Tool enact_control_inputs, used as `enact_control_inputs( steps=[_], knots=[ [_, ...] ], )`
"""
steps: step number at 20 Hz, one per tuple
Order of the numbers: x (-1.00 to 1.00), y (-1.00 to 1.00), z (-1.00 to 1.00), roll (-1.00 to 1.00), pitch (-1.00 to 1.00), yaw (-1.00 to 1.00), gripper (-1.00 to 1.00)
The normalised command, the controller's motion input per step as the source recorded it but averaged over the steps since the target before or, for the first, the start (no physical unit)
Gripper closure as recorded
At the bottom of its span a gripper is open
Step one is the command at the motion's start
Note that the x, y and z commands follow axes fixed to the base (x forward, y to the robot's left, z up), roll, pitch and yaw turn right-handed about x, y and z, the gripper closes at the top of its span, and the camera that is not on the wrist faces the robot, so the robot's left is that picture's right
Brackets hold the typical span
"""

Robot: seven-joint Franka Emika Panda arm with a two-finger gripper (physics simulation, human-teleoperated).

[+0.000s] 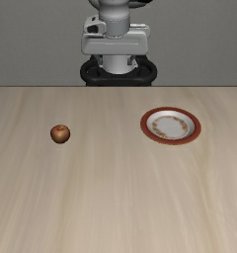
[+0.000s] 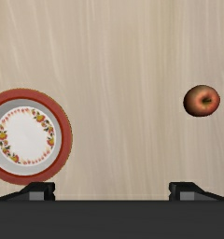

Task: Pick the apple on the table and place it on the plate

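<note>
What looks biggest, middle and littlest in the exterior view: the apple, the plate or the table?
Largest to smallest:
1. table, it spreads across the whole width of the view
2. plate
3. apple
The plate and apple lie about equally far from the camera, so the plate really does look clearly bigger.

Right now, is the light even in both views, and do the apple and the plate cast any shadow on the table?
Exterior view: soft, even light, no glare on the table; only a faint dark rim under the apple and along the plate. Wrist view: equally flat light, the apple darkens toward its edges; the open claw is almost black.
</note>
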Motion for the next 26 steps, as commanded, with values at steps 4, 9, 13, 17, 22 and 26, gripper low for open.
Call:
enact_control_inputs(
  steps=[4, 9, 13, 17, 22, 26],
  knots=[
    [0.0, -1.0, 0.0, 0.0, 0.0, 0.0, -1.0],
    [0.0, -1.0, 0.0, 0.0, 0.0, 0.0, -1.0],
    [0.0, -1.0, 0.0, 0.0, 0.0, 0.0, -1.0],
    [0.25, -0.75, 0.0, 0.0, 0.0, 0.0, -1.0],
    [1.0, 0.0, 0.0, 0.0, 0.0, 0.0, -1.0],
    [0.0, 0.5, -0.5, 0.0, 0.0, 0.0, -1.0]
  ],
)
